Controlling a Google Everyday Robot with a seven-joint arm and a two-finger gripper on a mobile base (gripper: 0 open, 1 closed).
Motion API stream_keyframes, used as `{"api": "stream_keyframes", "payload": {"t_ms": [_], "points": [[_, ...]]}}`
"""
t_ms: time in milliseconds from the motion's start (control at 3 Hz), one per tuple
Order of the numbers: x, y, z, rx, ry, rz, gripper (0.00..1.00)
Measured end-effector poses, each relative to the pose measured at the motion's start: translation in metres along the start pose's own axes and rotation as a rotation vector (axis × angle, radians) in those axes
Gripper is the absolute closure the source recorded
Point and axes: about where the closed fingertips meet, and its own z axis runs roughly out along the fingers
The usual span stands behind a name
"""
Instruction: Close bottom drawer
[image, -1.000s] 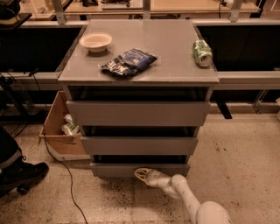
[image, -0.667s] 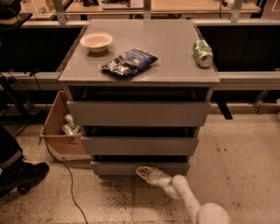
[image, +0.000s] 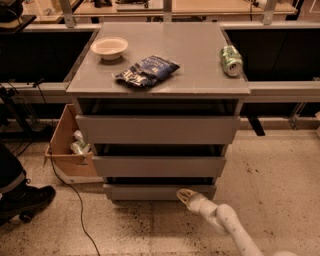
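Observation:
The bottom drawer (image: 145, 192) is the lowest of three grey handleless drawers in the cabinet; its slim front stands slightly out, with a dark gap above it. The middle drawer (image: 159, 165) and the taller top drawer (image: 157, 129) sit above. My gripper (image: 183, 195) is low near the floor, at the right part of the bottom drawer's front, touching or nearly touching it. My white arm (image: 232, 225) reaches in from the lower right.
On the cabinet top (image: 200, 60) lie a white bowl (image: 109, 47), a dark chip bag (image: 146, 71) and a green can (image: 230, 60). A cardboard box (image: 67, 145) with cans stands left of the cabinet. A cable (image: 75, 200) and a person's shoe (image: 25, 200) lie on the floor at left.
The gripper has stayed at the bottom drawer's front, shifting clearly to the right. The drawer front looks nearly unchanged.

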Motion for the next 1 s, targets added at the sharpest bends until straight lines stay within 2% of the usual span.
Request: {"api": "stream_keyframes", "payload": {"t_ms": [333, 667, 1000], "points": [[0.002, -0.078, -0.097, 0.149, 0.148, 0.005, 1.00], [0.011, -0.143, -0.236, 0.329, 0.321, 0.043, 1.00], [-0.017, -0.172, -0.284, 0.417, 0.372, 0.025, 0.85]]}}
